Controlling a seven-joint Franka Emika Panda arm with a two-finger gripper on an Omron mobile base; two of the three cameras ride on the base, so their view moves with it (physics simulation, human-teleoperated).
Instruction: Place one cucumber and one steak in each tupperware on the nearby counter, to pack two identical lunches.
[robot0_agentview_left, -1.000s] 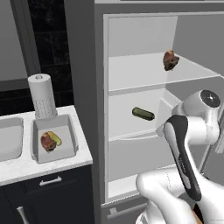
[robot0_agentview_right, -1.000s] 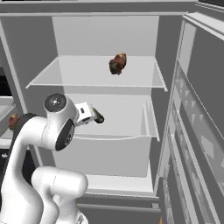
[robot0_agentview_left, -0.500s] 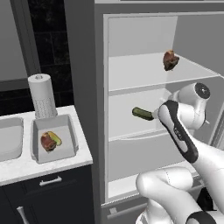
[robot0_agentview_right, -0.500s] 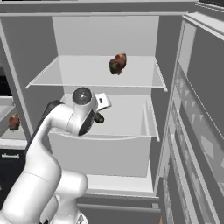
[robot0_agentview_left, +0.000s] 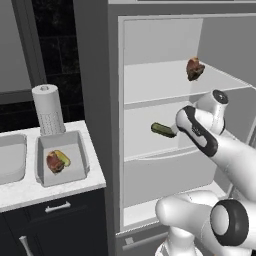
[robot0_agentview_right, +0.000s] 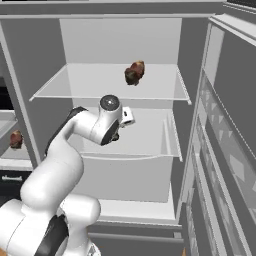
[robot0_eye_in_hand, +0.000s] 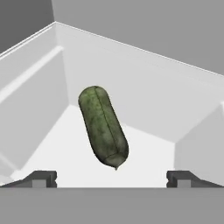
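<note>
I found no brand, label or writing that I could read on anything before me.

On the white desk (robot0_agentview_left: 30, 192) a light grey shallow rectangular tupperware (robot0_agentview_left: 77, 167) sat at the right end, close to the front edge. In it lay one reddish-brown slab of steak (robot0_agentview_left: 53, 162) and one small yellowish-green cucumber (robot0_agentview_left: 63, 158), touching each other. A second light grey tupperware (robot0_agentview_left: 10, 160) stood just left of it, cut off by the picture edge; I could not tell what was in it. A white perforated paper-towel roll (robot0_agentview_left: 48, 110) stood upright behind the first container, near the back edge of the desk.

The open white fridge (robot0_agentview_left: 100, 125) held the rest. On its upper glass shelf (robot0_agentview_right: 90, 85) the second reddish-brown steak (robot0_agentview_right: 135, 73) lay toward the right side. On the middle shelf (robot0_agentview_left: 145, 145) the dark green oblong cucumber (robot0_eye_in_hand: 103, 126) lay on its side, well back from the front edge.

My fingers (robot0_eye_in_hand: 111, 178) were spread to their full width and had hold of nothing. In the hand view the dark green cucumber sat between the two tips, apart from both, with its near end pointing at me.
</note>
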